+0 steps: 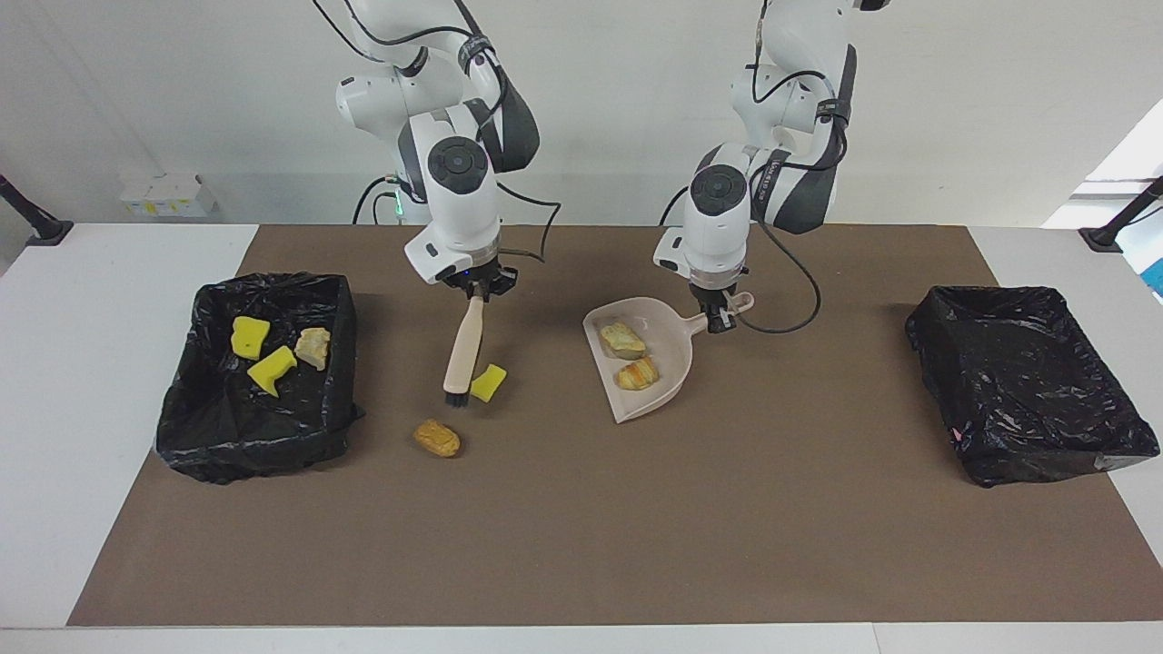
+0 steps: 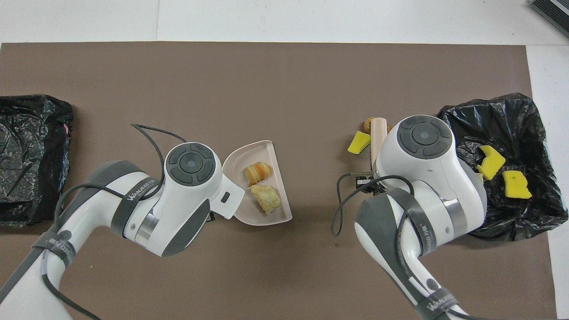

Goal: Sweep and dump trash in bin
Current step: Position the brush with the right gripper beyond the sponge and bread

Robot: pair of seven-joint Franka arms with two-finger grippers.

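The brush (image 1: 463,350) is held by its pale handle in the closed right gripper (image 1: 479,289), with the black bristles held above the brown mat (image 1: 581,527) and slightly farther from the robots than that gripper. Below the bristles, on the side toward the left arm, a yellow sponge chunk (image 1: 488,382) is seen on the mat. A tan bread piece (image 1: 437,438) is lying on the mat below the brush tip and apart from it.

The dustpan (image 1: 668,363) is gripped at its handle by the closed left gripper (image 1: 720,318); its pan is spread on the mat just beside that gripper, toward the right arm and a little farther from the robots. 2 pastry pieces are carried in it: a pale one (image 1: 623,339) and a striped orange one (image 1: 637,373).

Toward the right arm's end, well apart from the right gripper, a black-lined bin (image 1: 195,400) is seen holding 2 yellow sponge chunks (image 1: 248,337) (image 1: 271,370) and 1 tan bread piece (image 1: 313,347). A second black-lined bin (image 1: 1031,386) is placed at the left arm's end, well apart from the left gripper
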